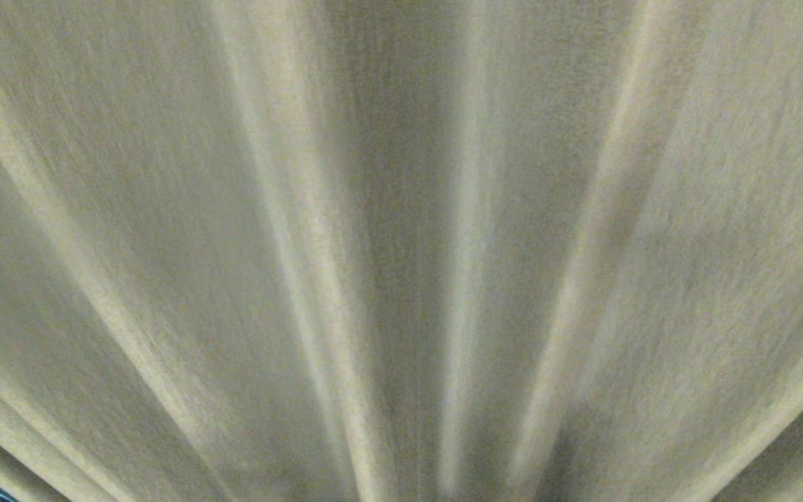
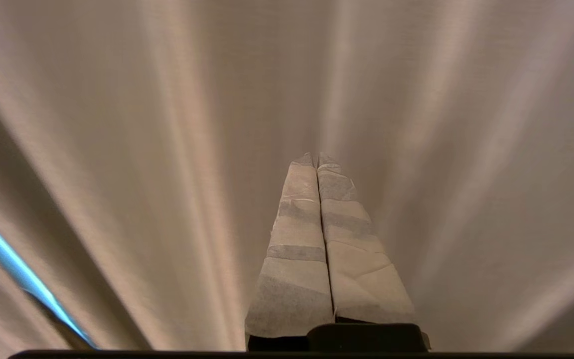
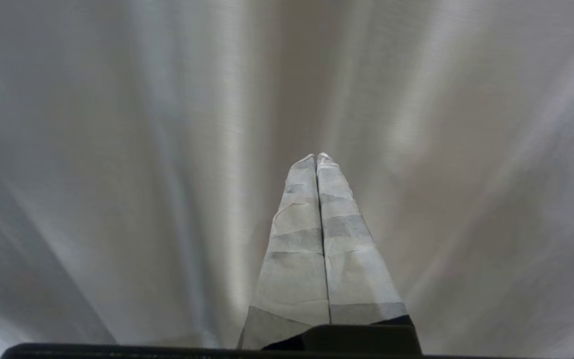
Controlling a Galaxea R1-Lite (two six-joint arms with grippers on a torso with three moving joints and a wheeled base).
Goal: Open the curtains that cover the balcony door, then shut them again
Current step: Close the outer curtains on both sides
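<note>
While curtains [image 1: 401, 209] fill whole head frame in pleats, left tool [image 2: 316, 160] and right tool [image 3: 316, 157] are seen centre-frame, taped fingers pressed together, nothing pinched.

The left hand [image 2: 317, 158] sits in the lower middle of its wrist picture. Its two taped fingers [image 2: 294, 259] are pressed flat together and hold nothing. The right hand [image 3: 316, 157] looks the same: fingers [image 3: 292, 269] pressed together, tips touching, nothing between them.
</note>
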